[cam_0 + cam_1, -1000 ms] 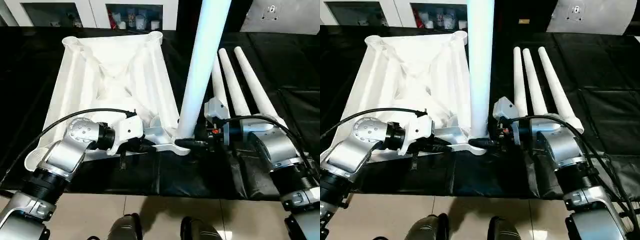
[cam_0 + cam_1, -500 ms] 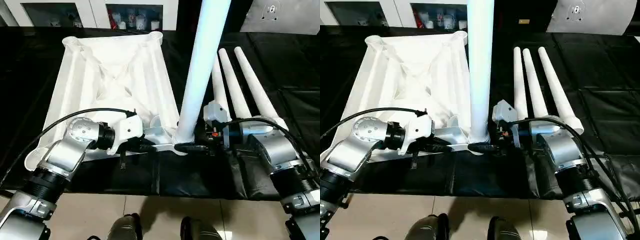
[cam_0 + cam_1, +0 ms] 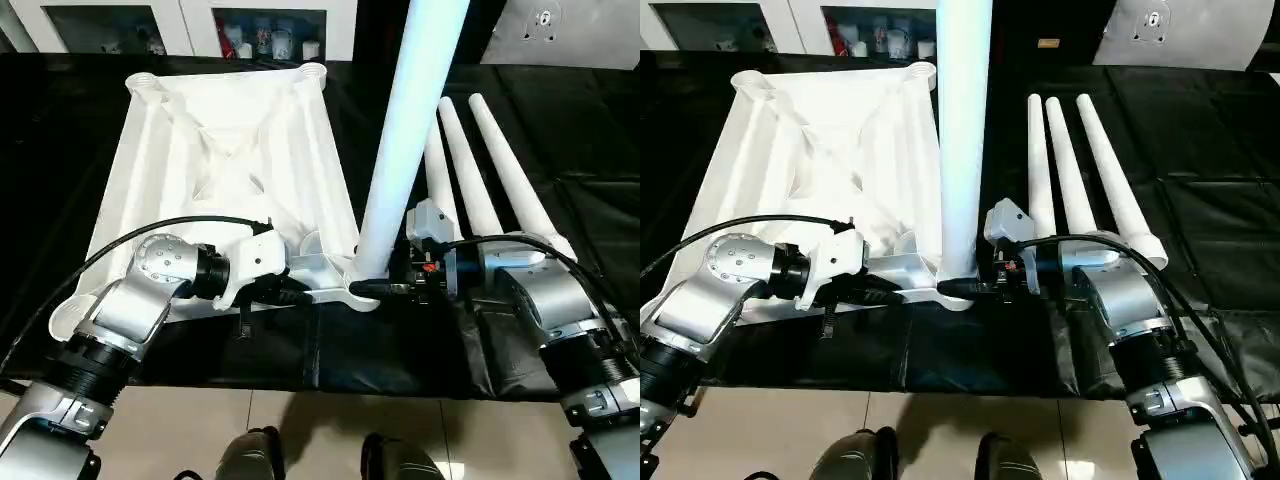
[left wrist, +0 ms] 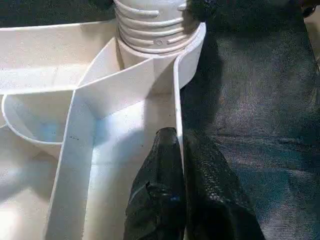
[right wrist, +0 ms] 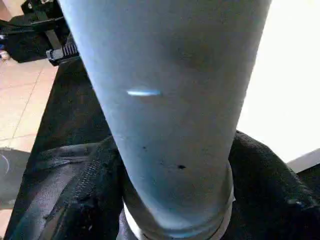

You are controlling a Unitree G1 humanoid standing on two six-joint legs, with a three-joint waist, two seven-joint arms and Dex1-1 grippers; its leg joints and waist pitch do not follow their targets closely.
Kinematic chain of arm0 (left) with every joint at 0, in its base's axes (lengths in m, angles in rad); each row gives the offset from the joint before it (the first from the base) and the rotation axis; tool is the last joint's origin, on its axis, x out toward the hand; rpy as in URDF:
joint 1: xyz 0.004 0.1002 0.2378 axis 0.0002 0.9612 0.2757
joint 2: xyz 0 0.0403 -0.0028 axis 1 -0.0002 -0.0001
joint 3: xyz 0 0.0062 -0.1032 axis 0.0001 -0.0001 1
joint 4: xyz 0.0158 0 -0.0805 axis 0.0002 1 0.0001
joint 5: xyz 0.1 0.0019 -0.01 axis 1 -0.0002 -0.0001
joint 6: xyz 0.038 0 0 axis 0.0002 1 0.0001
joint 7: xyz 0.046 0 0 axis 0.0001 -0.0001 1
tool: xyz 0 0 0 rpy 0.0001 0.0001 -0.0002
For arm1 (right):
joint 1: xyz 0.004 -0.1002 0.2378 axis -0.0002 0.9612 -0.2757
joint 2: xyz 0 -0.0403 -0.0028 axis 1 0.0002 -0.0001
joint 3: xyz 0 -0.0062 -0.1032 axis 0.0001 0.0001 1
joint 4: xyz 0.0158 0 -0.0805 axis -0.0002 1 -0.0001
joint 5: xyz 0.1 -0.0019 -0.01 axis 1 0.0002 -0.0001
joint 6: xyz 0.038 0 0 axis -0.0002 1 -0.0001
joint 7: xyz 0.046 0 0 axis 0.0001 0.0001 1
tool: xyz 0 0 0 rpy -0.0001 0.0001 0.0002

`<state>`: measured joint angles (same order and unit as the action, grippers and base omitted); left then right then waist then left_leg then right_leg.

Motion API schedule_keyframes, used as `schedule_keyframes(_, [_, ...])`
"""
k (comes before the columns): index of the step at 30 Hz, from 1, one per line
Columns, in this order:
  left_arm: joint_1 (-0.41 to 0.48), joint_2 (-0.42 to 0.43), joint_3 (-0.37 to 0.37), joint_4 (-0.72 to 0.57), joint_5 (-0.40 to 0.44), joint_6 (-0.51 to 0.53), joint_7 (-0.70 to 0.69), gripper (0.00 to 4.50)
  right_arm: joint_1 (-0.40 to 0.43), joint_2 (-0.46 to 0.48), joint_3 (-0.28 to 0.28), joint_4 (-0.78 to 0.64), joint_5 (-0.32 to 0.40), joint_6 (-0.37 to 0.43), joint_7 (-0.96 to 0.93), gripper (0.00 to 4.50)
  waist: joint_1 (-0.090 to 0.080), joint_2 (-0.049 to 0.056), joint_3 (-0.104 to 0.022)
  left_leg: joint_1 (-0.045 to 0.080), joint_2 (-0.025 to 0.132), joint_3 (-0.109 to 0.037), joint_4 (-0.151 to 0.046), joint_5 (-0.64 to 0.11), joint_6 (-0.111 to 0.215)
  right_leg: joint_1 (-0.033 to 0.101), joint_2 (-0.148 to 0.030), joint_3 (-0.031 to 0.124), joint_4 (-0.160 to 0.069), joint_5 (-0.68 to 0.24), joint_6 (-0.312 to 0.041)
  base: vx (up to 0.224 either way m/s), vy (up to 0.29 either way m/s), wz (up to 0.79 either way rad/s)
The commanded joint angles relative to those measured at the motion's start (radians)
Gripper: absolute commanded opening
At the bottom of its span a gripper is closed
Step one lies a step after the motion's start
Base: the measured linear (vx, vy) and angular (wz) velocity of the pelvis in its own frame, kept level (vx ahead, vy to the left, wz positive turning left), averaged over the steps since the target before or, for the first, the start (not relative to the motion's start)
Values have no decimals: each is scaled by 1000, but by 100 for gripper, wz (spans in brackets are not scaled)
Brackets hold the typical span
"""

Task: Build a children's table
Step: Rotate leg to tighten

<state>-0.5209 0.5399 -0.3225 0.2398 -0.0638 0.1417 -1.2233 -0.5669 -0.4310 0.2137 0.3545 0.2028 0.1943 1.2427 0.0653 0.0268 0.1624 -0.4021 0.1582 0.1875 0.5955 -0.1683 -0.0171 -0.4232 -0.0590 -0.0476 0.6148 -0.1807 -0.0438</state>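
Observation:
The children's table top (image 3: 220,150) lies upside down on black cloth, ribs facing up. One white leg (image 3: 400,150) stands upright in its near right corner socket (image 4: 155,30). My left gripper (image 4: 180,137) is shut on the top's near rim, just left of that socket, with one finger on each side of the thin wall. My right gripper (image 3: 385,288) reaches in from the right at the foot of the standing leg (image 5: 165,100). Its black fingers (image 5: 90,200) press against both sides of the leg. Three more legs (image 3: 470,170) lie side by side to the right.
The black cloth (image 3: 400,350) covers the low platform, and its front edge meets the tiled floor by my feet (image 3: 250,455). A white cabinet with glass doors (image 3: 200,25) stands behind. A grey panel (image 3: 560,30) is at the back right.
My right gripper's fingers have closed in on the foot of the standing leg, whose upper end has tipped slightly to the right. The left gripper has stayed put on the rim.

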Motion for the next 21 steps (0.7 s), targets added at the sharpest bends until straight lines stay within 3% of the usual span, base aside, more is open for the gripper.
schedule_keyframes(1, [0, -1, 2, -28, -10, 3, -4, 0, 28, 21, 8, -34, 15, 29, -12, 265, 0, 2, -87, 28, 75, -29, -67, -133, 97, 58, -93, 54, -67, -138, -266, 0, 0, 0])
schedule_keyframes(4, [12, -14, 32, -64, -18, 66, 55, 0, 50, 64, -8, -56, 13, 65, -106, 264, -2, 3, -86, 29, 77, -31, -70, -138, 90, 57, -93, 54, -66, -142, -266, 0, 0, 0])
schedule_keyframes(8, [37, -65, 80, -152, -27, 213, 190, 0, 65, 148, -20, -53, -17, 96, -267, 264, -13, 5, -75, 29, 75, -35, -77, -197, 48, 55, -97, 55, -78, -254, -248, 0, 0, 0])
schedule_keyframes(10, [49, -123, 109, -203, -25, 309, 295, 0, 57, 200, -24, -25, -43, 98, -362, 264, -27, 4, -73, 26, 73, -37, -80, -200, 32, 54, -94, 55, -79, -264, -240, 0, 0, 0])
schedule_keyframes(11, [52, -148, 117, -224, -23, 345, 332, 0, 52, 224, -29, -13, -51, 99, -403, 264, -31, -2, -74, 27, 72, -36, -79, -200, 32, 55, -94, 55, -79, -264, -238, 0, 0, 0])
schedule_keyframes(12, [52, -188, 124, -242, -11, 384, 386, 0, 44, 254, -35, 2, -60, 103, -450, 264, -34, 1, -72, 25, 71, -37, -78, -195, 35, 55, -95, 56, -81, -266, -238, 0, 0, 0])
schedule_keyframes(16, [42, -346, 122, -295, 27, 498, 558, 0, 7, 366, -70, 62, -75, 131, -628, 264, -44, -3, -73, 23, 67, -32, -73, -154, 57, 56, -93, 58, -84, -232, -235, 0, 0, 0])
schedule_keyframes(19, [19, -472, 101, -319, 36, 543, 671, 0, -28, 432, -92, 109, -95, 131, -758, 264, -43, -3, -78, 21, 66, -30, -70, -100, 91, 58, -89, 54, -81, -149, -246, 0, 0, 0])
schedule_keyframes(21, [10, -500, 89, -328, 29, 550, 686, 0, -37, 449, -97, 121, -100, 129, -783, 264, -39, -2, -81, 20, 65, -30, -69, -90, 104, 60, -89, 52, -77, -123, -248, 0, 0, 0])
